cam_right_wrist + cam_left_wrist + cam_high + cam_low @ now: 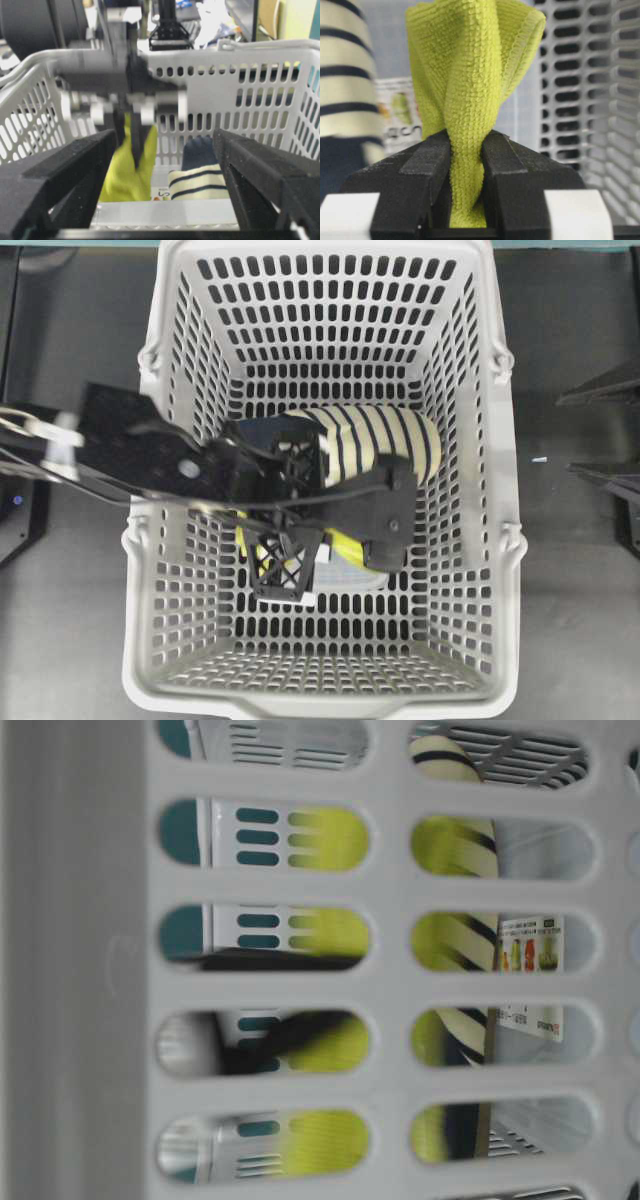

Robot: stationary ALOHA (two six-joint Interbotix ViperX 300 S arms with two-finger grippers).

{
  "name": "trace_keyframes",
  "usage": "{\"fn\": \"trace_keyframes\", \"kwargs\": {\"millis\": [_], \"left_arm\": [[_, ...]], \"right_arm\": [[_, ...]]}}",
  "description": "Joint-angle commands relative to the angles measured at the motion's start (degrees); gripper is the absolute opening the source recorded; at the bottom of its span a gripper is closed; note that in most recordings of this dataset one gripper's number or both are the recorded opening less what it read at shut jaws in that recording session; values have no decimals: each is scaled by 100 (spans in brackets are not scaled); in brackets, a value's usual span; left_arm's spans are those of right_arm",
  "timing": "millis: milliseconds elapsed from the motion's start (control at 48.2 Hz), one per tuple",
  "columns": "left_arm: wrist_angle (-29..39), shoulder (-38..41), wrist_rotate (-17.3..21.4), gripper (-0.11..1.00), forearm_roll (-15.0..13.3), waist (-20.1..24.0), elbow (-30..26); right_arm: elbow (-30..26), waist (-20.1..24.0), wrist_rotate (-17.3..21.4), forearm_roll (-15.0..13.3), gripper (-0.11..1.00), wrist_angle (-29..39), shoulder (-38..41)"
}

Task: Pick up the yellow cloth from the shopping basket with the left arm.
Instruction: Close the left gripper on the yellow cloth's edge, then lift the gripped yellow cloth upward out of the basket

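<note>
The shopping basket (470, 570) fills the overhead view. My left gripper (466, 150) reaches into it from the left and is shut on the yellow cloth (470, 65), which is bunched between the fingers. In the right wrist view the left gripper (127, 135) holds the cloth (125, 175) hanging down inside the basket. From overhead only bits of the cloth (352, 546) show under the gripper (300, 530). My right gripper (165, 165) is open and empty, outside the near basket wall.
A cream-and-navy striped slipper (380, 440) lies in the basket just beside the cloth, also in the right wrist view (200, 177). A flat white pack with a printed label (345, 580) lies on the basket floor. Black arm parts (605, 390) sit at the right edge.
</note>
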Motion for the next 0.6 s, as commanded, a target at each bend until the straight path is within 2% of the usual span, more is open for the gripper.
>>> {"fn": "trace_keyframes", "kwargs": {"millis": [0,228,581], "left_arm": [[281,-369,0,12,18,0,-501],[712,-650,18,12,18,9,-1063],[712,-721,123,12,18,97,-949]], "right_arm": [[-26,0,9,18,75,-62,-18],[9,0,9,18,75,-62,-88],[35,-9,18,18,75,-70,-105]]}}
